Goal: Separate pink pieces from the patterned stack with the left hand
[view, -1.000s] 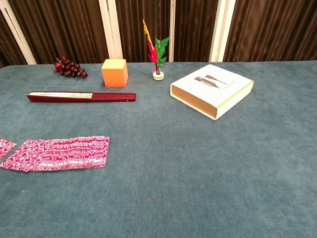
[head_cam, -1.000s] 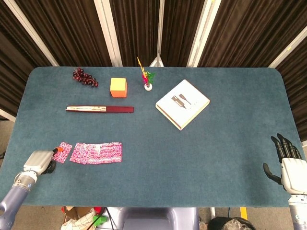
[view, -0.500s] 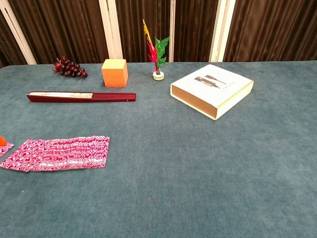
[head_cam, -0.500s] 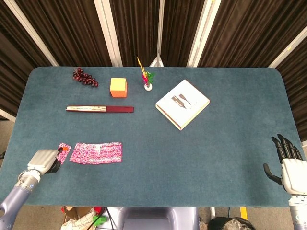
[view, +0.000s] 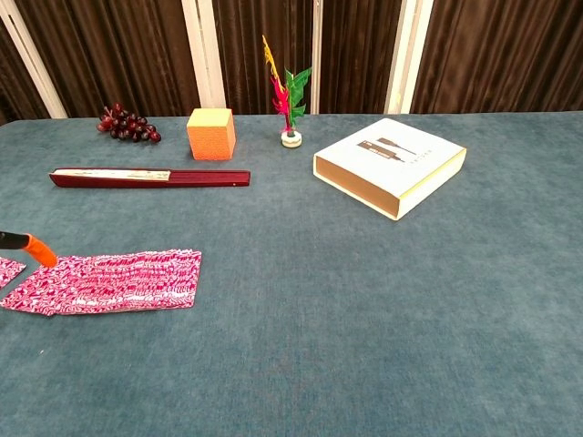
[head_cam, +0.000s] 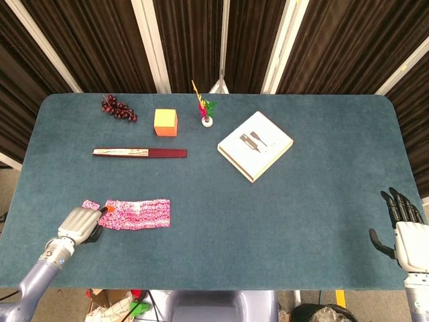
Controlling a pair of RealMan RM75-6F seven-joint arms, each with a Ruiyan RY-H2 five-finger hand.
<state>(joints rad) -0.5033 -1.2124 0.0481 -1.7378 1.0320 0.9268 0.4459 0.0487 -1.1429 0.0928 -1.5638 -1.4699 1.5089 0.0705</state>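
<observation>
The patterned pink stack (head_cam: 139, 213) lies flat near the table's front left; the chest view shows the stack (view: 114, 280) as a long strip. One small pink piece (head_cam: 90, 204) lies apart just left of it, and at the chest view's left edge that piece (view: 7, 269) is cut off. My left hand (head_cam: 82, 223) sits at the stack's left end, holding nothing. Its orange fingertip (head_cam: 105, 210) is over the stack's left edge, and the fingertip (view: 37, 249) also shows in the chest view. My right hand (head_cam: 402, 225) hovers at the front right edge, fingers spread and empty.
Behind the stack lies a dark red closed fan (head_cam: 139, 153). Further back are grapes (head_cam: 118, 108), an orange cube (head_cam: 165, 122) and a small flower ornament (head_cam: 206, 109). A white box (head_cam: 255, 145) sits right of centre on the blue table (head_cam: 281, 221).
My left hand has moved right, from over the small separated piece to the stack's left end; its orange fingertip now shows in the chest view. The right hand has not moved.
</observation>
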